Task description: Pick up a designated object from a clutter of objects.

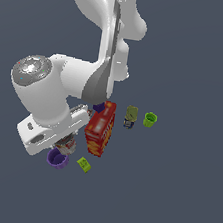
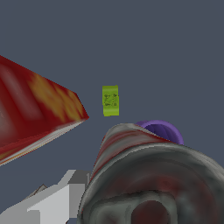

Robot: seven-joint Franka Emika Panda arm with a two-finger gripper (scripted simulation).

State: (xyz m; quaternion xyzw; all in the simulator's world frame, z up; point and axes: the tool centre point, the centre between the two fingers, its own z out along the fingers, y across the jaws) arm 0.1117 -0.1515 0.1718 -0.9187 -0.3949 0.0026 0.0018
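- Gripper (image 1: 67, 145), at the exterior view's left, mostly hidden under the white wrist; clasped or loose, I cannot tell.
- Tin can (image 2: 151, 175) fills the wrist view, hard against a pale finger (image 2: 57, 201): squat cylinder, grey lid, reddish-white label. Judged: grasp step; next, confirm grip, lift straight.
- Purple cup (image 1: 57, 158) just beside it, round, glossy.
- Green block (image 1: 84, 164) near, small, boxy.
- Red box (image 1: 100, 128) left of these in the wrist view, tall, mottled.
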